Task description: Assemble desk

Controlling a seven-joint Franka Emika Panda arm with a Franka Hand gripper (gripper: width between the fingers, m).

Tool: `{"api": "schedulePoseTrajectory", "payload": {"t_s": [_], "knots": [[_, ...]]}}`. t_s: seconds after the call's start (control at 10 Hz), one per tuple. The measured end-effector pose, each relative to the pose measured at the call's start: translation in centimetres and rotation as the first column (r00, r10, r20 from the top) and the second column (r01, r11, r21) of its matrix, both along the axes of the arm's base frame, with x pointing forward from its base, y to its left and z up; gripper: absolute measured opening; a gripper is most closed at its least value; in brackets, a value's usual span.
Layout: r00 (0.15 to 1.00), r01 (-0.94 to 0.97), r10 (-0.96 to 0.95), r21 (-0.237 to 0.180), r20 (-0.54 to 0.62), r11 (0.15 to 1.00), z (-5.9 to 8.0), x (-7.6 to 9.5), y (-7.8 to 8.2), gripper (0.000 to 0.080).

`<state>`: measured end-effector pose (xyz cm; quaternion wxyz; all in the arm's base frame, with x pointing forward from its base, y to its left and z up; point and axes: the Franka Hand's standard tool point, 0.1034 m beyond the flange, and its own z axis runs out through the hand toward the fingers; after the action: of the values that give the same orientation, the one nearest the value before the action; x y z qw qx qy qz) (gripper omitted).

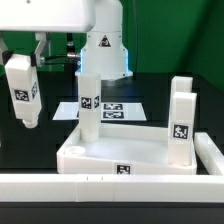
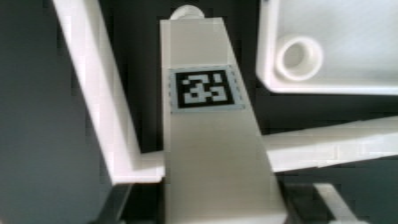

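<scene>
The gripper (image 1: 22, 59) clasps a white square-section plastic leg (image 2: 210, 120). Beside it lies the white tray-like desk top (image 1: 120, 152); next, the leg probably wants aligning over an empty corner socket (image 2: 299, 58).

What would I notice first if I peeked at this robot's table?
Probably the white leg with its black-and-white tag, gripped in the robot's gripper at the exterior view's left, above the table. Next, the white desk top in the middle, with legs standing upright on it.
</scene>
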<state>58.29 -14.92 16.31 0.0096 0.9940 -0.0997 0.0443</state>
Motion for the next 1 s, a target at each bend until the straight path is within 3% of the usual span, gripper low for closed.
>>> {"api": "schedulePoseTrajectory", "payload": {"t_s": [0.2, 0.4, 0.6, 1.0], "knots": [[0.989, 0.001, 0.009, -0.068, 0.145, 0.998, 0.1, 0.4, -0.5, 0.0292], [0.976, 0.04, -0.031, -0.038, 0.214, 0.998, 0.9, 1.0, 1.4, 0.0292], [0.972, 0.076, -0.078, 0.018, 0.223, 0.997, 0.4, 1.1, 3.6, 0.0292], [0.971, 0.071, -0.072, 0.013, 0.228, 0.997, 0.3, 1.2, 3.7, 0.0292]]}}
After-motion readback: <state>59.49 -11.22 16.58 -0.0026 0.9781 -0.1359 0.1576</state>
